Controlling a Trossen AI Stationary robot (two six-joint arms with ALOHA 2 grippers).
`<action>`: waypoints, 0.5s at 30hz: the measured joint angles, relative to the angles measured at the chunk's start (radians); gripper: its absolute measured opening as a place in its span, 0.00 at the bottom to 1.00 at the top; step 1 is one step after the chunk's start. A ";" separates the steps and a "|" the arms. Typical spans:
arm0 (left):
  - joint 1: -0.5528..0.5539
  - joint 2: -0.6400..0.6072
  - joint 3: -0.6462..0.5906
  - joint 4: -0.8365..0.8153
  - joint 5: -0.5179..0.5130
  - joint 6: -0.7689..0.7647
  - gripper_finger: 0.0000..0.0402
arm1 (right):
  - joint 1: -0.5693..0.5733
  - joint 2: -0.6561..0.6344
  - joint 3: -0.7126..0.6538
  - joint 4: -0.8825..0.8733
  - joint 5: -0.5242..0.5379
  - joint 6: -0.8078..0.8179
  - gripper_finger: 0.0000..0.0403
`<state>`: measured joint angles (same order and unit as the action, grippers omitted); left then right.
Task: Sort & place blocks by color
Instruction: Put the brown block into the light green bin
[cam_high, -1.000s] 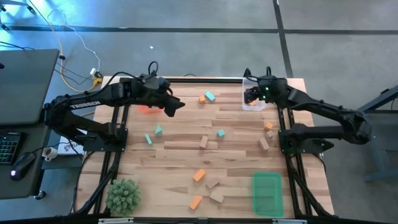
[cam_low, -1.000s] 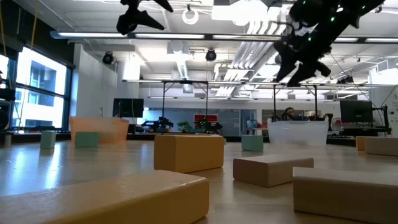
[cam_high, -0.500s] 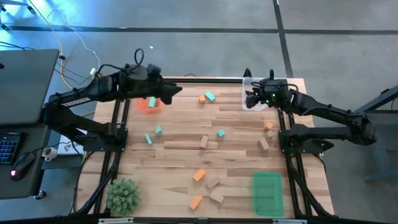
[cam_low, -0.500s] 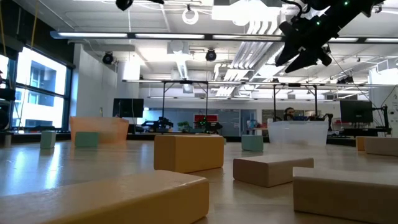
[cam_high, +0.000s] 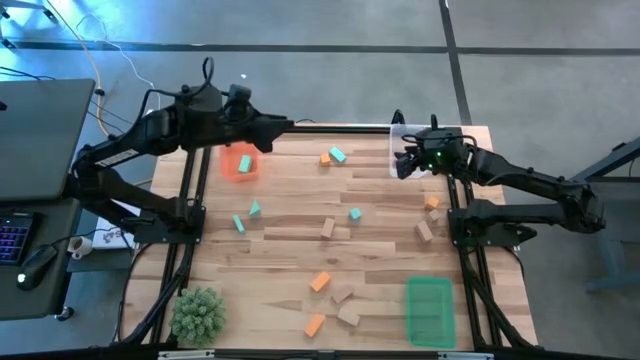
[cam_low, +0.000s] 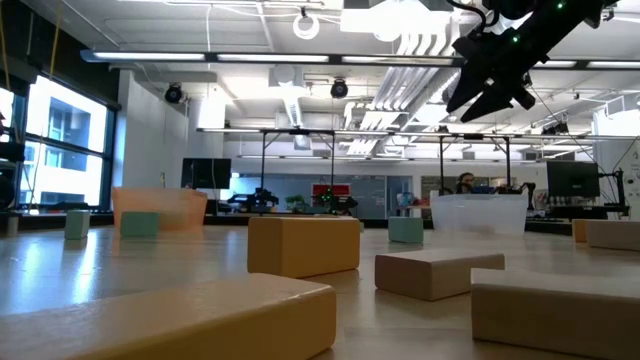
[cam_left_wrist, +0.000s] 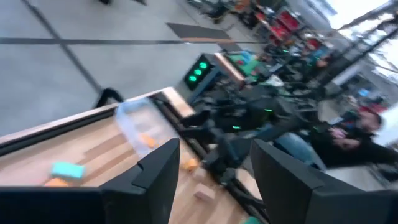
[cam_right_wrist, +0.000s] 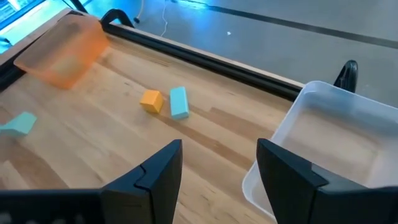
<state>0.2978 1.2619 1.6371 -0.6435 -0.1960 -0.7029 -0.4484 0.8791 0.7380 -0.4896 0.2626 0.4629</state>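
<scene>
Lying scattered across the surface (cam_high: 290, 240), nearly all the blocks (cam_high: 328, 228) await sorting while both empty, open-fingered end effectors, left (cam_high: 283, 125) and right (cam_high: 400, 163), hover at its far edge, where a mistimed descent risks knocking the orange tray (cam_high: 238, 164) or clear tray (cam_right_wrist: 336, 140).

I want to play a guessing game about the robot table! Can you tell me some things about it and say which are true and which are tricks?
1. The green plastic tray has blocks inside it. False: it looks empty.
2. A small orange wooden block lies right beside a teal wooden block. True.
3. The right gripper is squeezing a block. False: its fingers are open and hold nothing, next to the clear plastic tray.
4. The spiky green plant stands at a table corner on the left arm's side. True.
5. The left gripper is open and empty. True.
</scene>
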 joint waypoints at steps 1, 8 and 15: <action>-0.009 0.015 0.023 -0.003 0.004 0.010 0.45 | 0.000 0.000 0.000 0.000 -0.003 0.000 0.48; -0.089 0.129 0.136 -0.005 -0.035 0.069 0.40 | 0.000 0.000 0.000 -0.009 -0.062 -0.026 0.48; -0.161 0.231 0.142 -0.107 -0.174 0.072 0.37 | 0.000 0.000 0.000 -0.065 -0.065 -0.026 0.48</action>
<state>0.1365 1.4930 1.7790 -0.7505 -0.3700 -0.6308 -0.4484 0.8791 0.7380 -0.5548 0.1974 0.4366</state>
